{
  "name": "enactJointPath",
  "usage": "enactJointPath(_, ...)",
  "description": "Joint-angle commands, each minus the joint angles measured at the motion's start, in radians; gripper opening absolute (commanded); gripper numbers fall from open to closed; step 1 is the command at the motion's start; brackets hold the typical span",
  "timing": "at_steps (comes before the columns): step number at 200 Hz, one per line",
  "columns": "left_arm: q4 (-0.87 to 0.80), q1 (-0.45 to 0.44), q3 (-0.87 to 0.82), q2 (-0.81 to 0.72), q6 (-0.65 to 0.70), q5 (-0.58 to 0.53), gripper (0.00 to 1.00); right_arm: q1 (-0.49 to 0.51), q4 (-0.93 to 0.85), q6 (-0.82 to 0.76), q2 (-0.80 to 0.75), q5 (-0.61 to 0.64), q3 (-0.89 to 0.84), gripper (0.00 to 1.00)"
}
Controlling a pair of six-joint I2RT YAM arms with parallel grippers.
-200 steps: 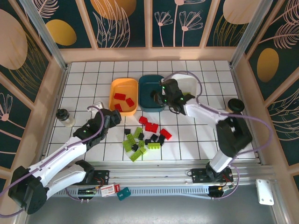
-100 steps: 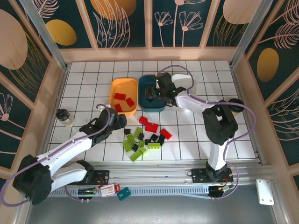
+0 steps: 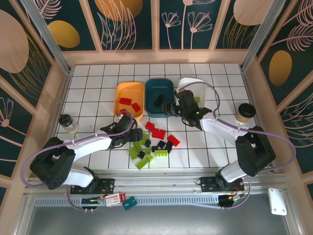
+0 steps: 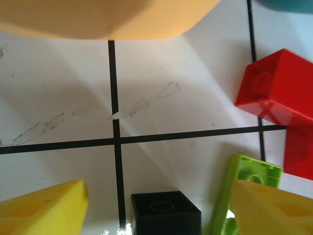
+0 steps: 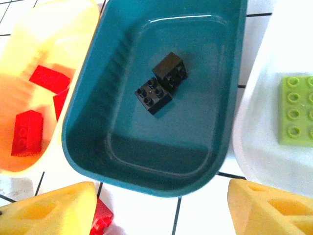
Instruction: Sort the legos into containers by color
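The orange tub (image 3: pixel 129 93) holds red bricks (image 5: pixel 28 132). Two black bricks (image 5: pixel 161 83) lie in the dark teal tub (image 3: pixel 152 108), and a lime green brick (image 5: pixel 296 110) lies in the white tub (image 3: pixel 188 84). Loose red, green and black legos (image 3: pixel 152 143) lie on the tiles in front of the tubs. My left gripper (image 3: pixel 131 133) is open and low at the pile's left edge, its fingers either side of a black brick (image 4: pixel 165 213), with a green brick (image 4: pixel 247 183) and a red brick (image 4: pixel 276 88) to its right. My right gripper (image 5: pixel 161 196) is open and holds nothing, just above the teal tub's right rim.
A lidded cup (image 3: pixel 68 123) stands at the left of the table and a paper cup (image 3: pixel 245 111) at the right. Wooden walls close in the tiled table (image 3: pixel 93 88). A red brick (image 5: pixel 100 218) lies by my right gripper's left finger.
My right gripper has opened above the teal tub, leaving a black brick there. My left gripper has reached right to the pile's edge.
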Motion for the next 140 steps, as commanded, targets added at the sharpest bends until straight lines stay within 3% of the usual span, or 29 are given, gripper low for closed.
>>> enactJointPath(1, 0.039, -0.002, 0.003, 0.022, 0.001, -0.005, 0.7, 0.008, 0.012, 0.025, -0.058, 0.04, -0.034, 0.72)
enactJointPath(46, 0.085, -0.001, -0.044, 0.05, -0.024, 0.037, 0.57, 0.007, 0.012, 0.023, -0.099, 0.064, -0.07, 0.72)
enactJointPath(102, 0.069, -0.002, -0.063, 0.011, -0.052, 0.037, 0.24, 0.004, 0.01, 0.019, -0.122, 0.1, -0.088, 0.72)
enactJointPath(140, 0.024, 0.0, 0.062, -0.033, -0.026, 0.004, 0.19, 0.002, 0.016, 0.033, -0.189, 0.111, -0.155, 0.72)
